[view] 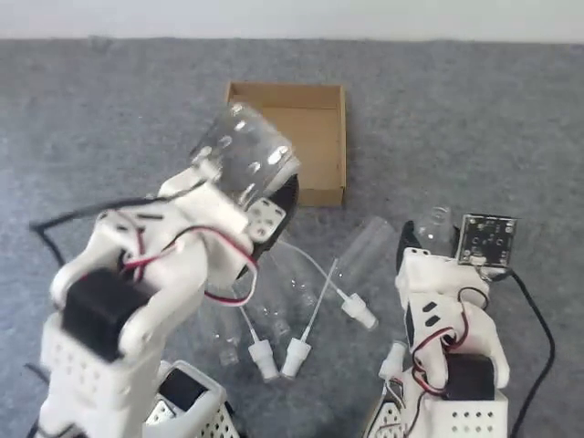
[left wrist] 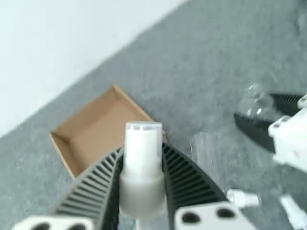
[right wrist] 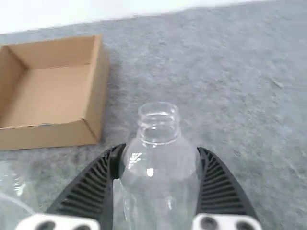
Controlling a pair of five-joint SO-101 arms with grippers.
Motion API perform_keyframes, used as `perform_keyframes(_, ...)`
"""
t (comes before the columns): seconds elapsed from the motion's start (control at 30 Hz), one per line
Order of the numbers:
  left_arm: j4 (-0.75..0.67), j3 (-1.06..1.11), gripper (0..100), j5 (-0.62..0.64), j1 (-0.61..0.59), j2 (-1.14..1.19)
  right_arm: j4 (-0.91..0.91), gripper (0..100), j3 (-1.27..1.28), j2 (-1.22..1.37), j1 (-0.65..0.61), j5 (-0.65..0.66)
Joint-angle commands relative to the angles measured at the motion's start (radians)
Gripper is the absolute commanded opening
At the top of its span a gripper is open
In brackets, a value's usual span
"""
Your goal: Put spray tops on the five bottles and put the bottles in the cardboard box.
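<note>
Left fingers (left wrist: 187, 177) are clamped on a white spray top (left wrist: 142, 158), one ribbed pad on each side of its collar, the head pointing away from the wrist towards the cardboard box (left wrist: 96, 129). From the high view, the blurred board (view: 242, 151) of the wrist camera stands out at that arm's tip, overlapping the near left corner of the box. On the grey worktop (view: 109, 109) the box sits open beyond both arms. Nearer, between the arms, loose spray tops (view: 263, 358) lie with their thin tubes trailing back over clear bottles (view: 278, 278) lying flat, and one lying bottle (view: 367, 245) rests just beside the right arm. Right fingers (right wrist: 218, 182) are closed around the shoulders of an open-necked bottle (right wrist: 158, 158), its bare neck pointing away from the wrist, low over the worktop and well apart from the box.
</note>
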Motion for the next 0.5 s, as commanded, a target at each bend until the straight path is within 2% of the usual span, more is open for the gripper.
perform_keyframes(0.0, -0.064, 0.018, 1, 0.031, -0.002, -0.101, -0.053, 10.1, -0.015, -0.018, -0.081, 0.0)
perform_keyframes(0.2, -0.091, 0.024, 1, 0.091, -0.002, -0.215, -0.154, 10.1, -0.008, -0.018, -0.242, 0.005)
perform_keyframes(0.4, -0.152, 0.025, 1, 0.15, -0.002, -0.308, -0.237, 10.1, -0.006, -0.018, -0.435, 0.227)
perform_keyframes(0.47, -0.172, 0.025, 1, 0.18, -0.002, -0.327, -0.265, 10.1, -0.006, -0.018, -0.486, 0.264)
